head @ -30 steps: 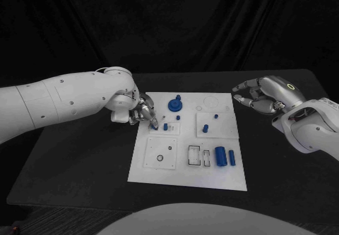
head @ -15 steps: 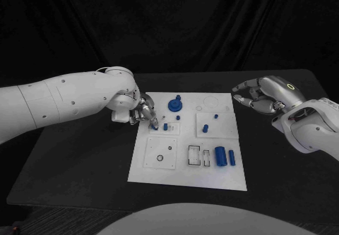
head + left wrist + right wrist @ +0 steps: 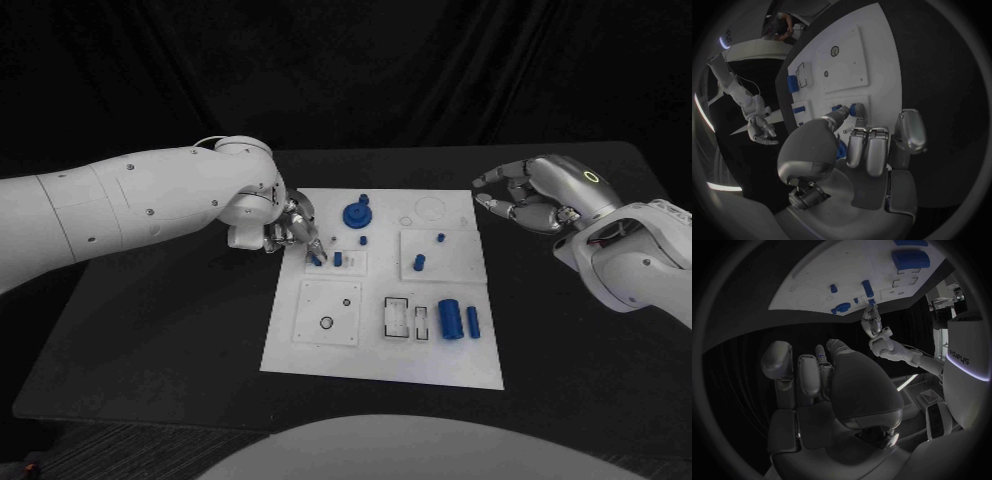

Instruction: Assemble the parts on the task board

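1. Standing at the board's [image 3: 382,350] left edge, a small blue peg [image 3: 316,260], pinched by left hand [image 3: 281,228] fingers [image 3: 857,145].
2. Lying across the board: gear [image 3: 355,213], pegs, cylinder [image 3: 451,319].
3. Hovering off the board's right corner over the bench [image 3: 173,330], right hand [image 3: 534,195], fingers curled, grasping nothing.

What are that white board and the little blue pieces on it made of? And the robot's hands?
Task board: looks like matte white plastic, flat, with cut recesses. Blue parts: probably moulded or printed plastic, evenly coloured and dull. Left hand and right hand: silvery sheen suggests metal or metallic-coated plastic; I cannot tell which.
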